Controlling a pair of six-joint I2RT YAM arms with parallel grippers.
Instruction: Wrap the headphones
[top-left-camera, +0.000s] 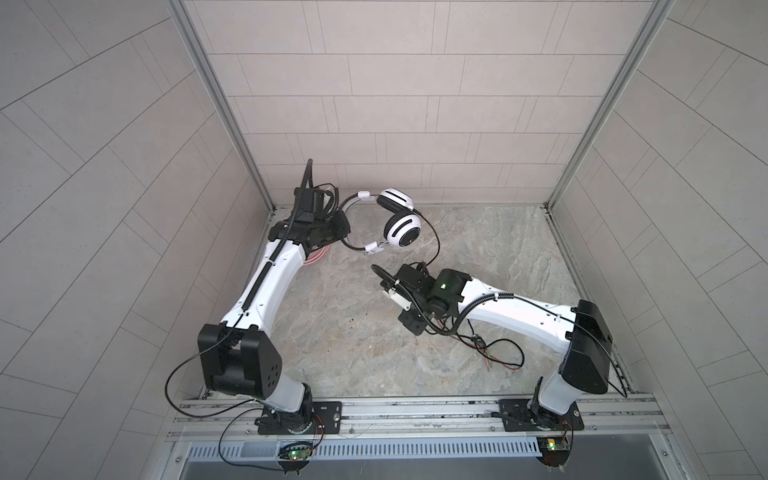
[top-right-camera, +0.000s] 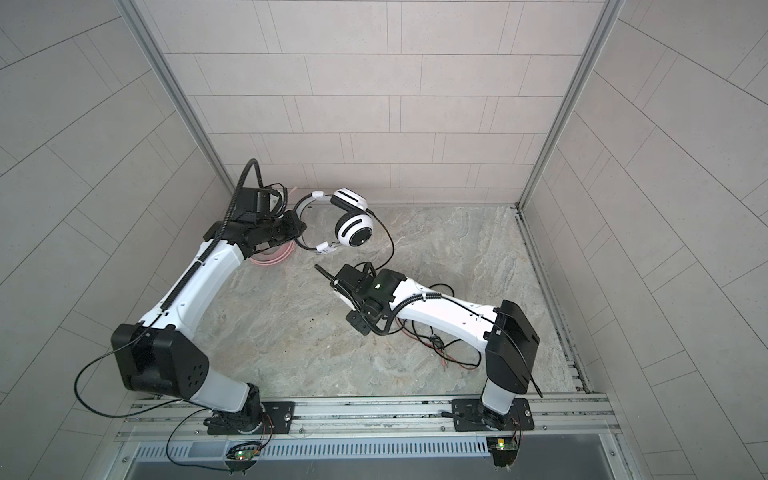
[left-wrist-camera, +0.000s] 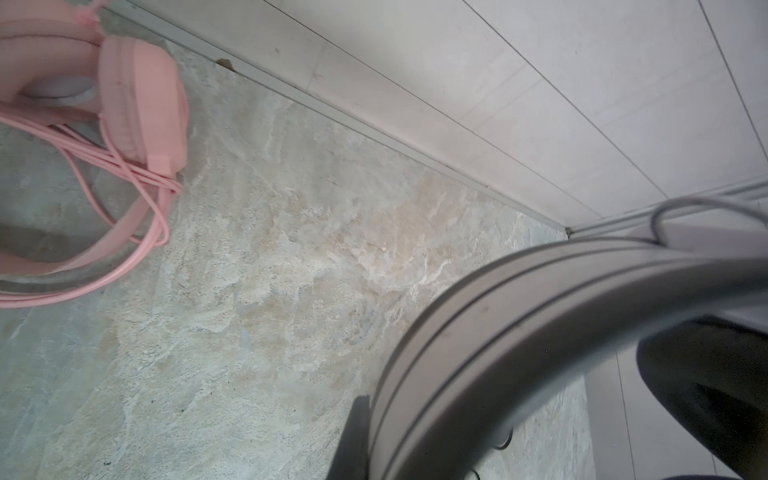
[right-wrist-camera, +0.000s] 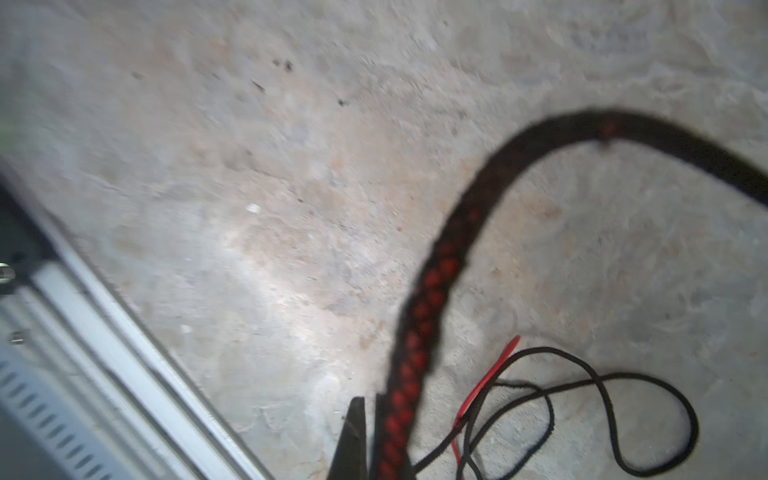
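Left gripper (top-left-camera: 340, 223) is pinching the headband of the white headset (top-left-camera: 401, 226), holding it up far left; right gripper (right-wrist-camera: 372, 436) is clamping its cable (right-wrist-camera: 432, 274) centrally; pink headset (left-wrist-camera: 141, 99) is lying under the left arm.

Stone-patterned tabletop (top-left-camera: 340, 353), pale tiled walls (top-left-camera: 395, 104), aluminium rail (top-left-camera: 415, 411) along the front edge, slotted grey duct (top-left-camera: 415, 449)
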